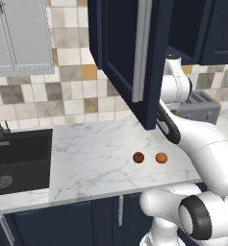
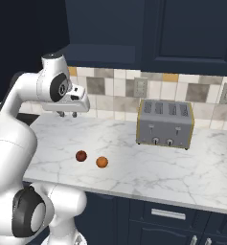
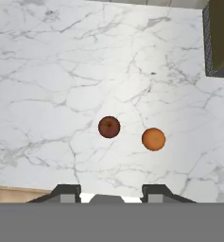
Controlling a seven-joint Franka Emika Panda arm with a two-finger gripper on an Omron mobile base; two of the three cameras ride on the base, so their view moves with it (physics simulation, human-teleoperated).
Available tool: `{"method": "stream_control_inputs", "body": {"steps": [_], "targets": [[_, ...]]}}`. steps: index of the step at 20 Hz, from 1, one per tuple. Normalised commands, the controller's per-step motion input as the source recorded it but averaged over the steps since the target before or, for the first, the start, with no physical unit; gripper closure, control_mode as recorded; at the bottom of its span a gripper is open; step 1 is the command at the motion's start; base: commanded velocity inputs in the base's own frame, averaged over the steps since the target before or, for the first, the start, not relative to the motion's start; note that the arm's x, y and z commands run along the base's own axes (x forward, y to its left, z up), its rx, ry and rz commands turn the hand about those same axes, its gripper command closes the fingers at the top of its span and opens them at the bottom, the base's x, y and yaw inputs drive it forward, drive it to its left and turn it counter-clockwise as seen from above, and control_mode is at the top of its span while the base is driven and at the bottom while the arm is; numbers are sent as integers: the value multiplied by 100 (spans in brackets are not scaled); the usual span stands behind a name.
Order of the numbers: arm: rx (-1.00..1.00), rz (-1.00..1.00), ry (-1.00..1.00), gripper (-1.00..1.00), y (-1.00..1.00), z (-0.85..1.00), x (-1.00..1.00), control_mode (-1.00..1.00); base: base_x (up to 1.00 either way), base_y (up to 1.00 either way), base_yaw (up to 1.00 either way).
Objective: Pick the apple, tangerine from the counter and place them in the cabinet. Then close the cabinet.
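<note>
Directly below the raised pincer (image 2: 67, 114), which hangs high over the marble counter (image 1: 96, 158) with its tips spread apart and holding nothing, lie the two fruits. Nearest beneath it sits the dark red apple (image 3: 109, 127); the orange tangerine (image 3: 153, 139) rests just beside that. Above the pincer, the navy cabinet (image 1: 130, 53) door stands open.
</note>
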Motion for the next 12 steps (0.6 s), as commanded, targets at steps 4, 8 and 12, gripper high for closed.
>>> {"method": "stream_control_inputs", "body": {"steps": [4, 8, 12], "targets": [[-2, 0, 0, -100, 0, -27, 0, -100, 0, 0, 0], [0, 0, 0, -100, 0, -56, 0, -100, 0, 0, 0], [0, 0, 0, -100, 0, -58, 13, -100, 0, 0, 0]]}}
